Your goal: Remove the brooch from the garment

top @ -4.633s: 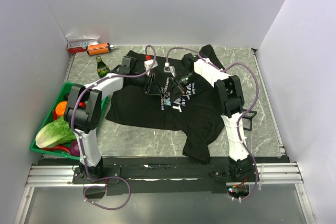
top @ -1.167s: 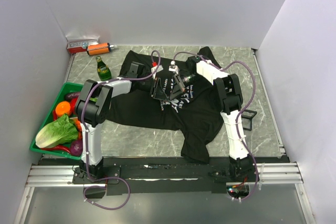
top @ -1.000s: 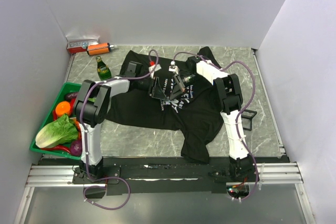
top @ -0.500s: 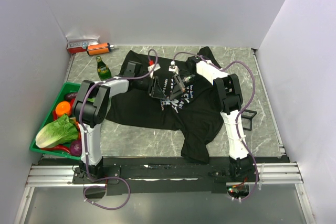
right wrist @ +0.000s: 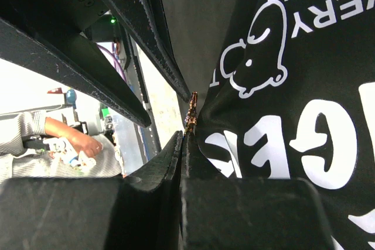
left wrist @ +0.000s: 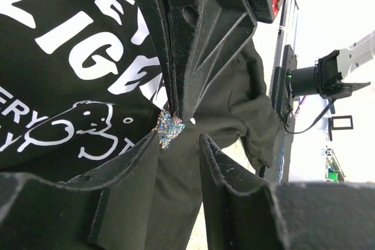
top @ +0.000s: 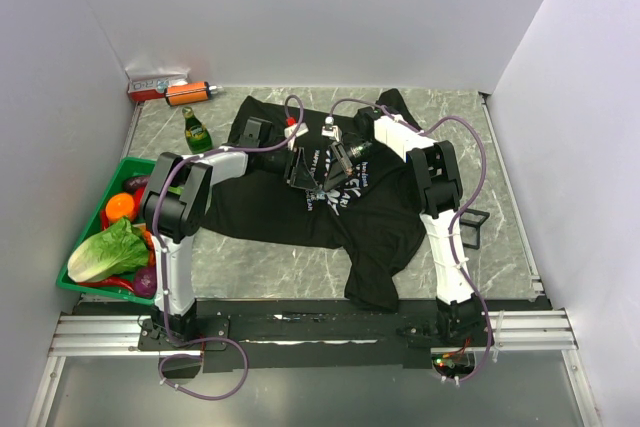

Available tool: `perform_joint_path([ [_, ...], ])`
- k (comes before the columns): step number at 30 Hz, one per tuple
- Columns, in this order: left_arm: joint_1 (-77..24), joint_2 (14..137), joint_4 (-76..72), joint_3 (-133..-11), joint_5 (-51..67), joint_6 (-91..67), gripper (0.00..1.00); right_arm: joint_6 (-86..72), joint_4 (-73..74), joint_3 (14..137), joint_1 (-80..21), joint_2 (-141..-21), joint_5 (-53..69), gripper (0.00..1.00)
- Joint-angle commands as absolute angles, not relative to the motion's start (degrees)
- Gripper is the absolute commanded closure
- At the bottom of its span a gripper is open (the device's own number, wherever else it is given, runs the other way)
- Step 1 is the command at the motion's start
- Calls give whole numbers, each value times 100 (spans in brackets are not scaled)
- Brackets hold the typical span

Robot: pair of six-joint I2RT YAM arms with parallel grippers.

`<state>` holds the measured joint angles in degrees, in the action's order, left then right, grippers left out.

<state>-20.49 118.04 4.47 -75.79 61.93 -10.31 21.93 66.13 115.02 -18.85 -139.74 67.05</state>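
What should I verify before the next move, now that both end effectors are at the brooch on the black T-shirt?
1. Right end effector shut on the brooch: ok, the brooch is pinched at its tips.
2. Left end effector holding the T-shirt down: not ok, its jaws stand open.
3. Room around the brooch: not ok, one of the left fingers sits right beside it.
4. Clasp undone: cannot tell, the back is hidden.
5. Brooch free of the fabric: cannot tell, it sits at the edge of a fold.
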Motion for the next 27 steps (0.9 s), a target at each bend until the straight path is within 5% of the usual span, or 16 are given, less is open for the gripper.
perform_joint_path([
  [1, -1995, 11716, 203, -7690, 5854, -1098, 58, 2241, 6671, 11593, -1907, -13852, 6970, 100],
  [27, -1925, 11496, -537, -7304, 5968, -1591, 66, 2259, 6671, 11558, -1907, -13816, 6961, 100],
])
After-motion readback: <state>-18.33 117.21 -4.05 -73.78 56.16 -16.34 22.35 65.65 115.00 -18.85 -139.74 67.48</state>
